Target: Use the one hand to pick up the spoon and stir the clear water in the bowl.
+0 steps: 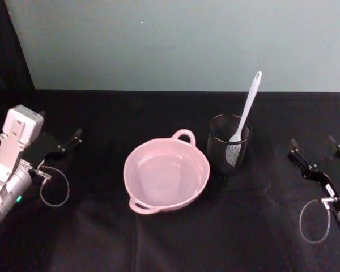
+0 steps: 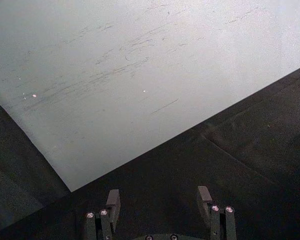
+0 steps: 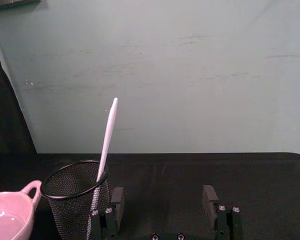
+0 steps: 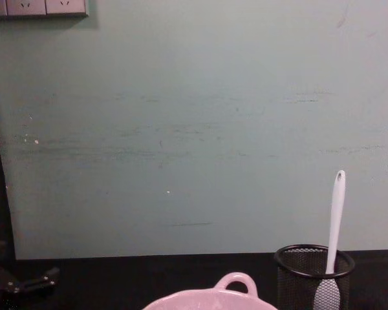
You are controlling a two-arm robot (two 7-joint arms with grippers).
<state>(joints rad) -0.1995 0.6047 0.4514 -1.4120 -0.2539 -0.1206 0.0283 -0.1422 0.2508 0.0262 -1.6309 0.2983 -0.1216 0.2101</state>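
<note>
**Both hands waiting apart, spoon standing in the mesh cup**

At the right edge of the bench [image 1: 170,243], the right hand [image 1: 317,152] is resting low over the black cloth with its two fingers spread wide and nothing between them. Its own wrist view is showing the same gap: the two black fingertips [image 3: 117,196] are standing well apart, pointing across the cloth toward the pale green wall [image 4: 194,129]. A thin looped cable [image 1: 313,222] is hanging beside its wrist.

Just off to that hand's left, the black wire-mesh cup [image 1: 228,150] is standing upright, and the spoon [image 1: 245,113] is sitting in it — head down inside the mesh, white handle sticking up out of the rim and leaning slightly toward the wall and the robot's right. In the chest view the hole at the handle's end is showing.

Beside the cup, near but not touching, the bowl [image 1: 166,174] is sitting at the middle of the bench with clear water lying still in it. One loop handle is pointing toward the wall, the other toward the robot.

Far across on the other side, the left hand [image 1: 68,141] is parked well apart from the bowl — its fingers are also held open and empty, as its wrist view shows, with the grey arm links folded behind it.
</note>
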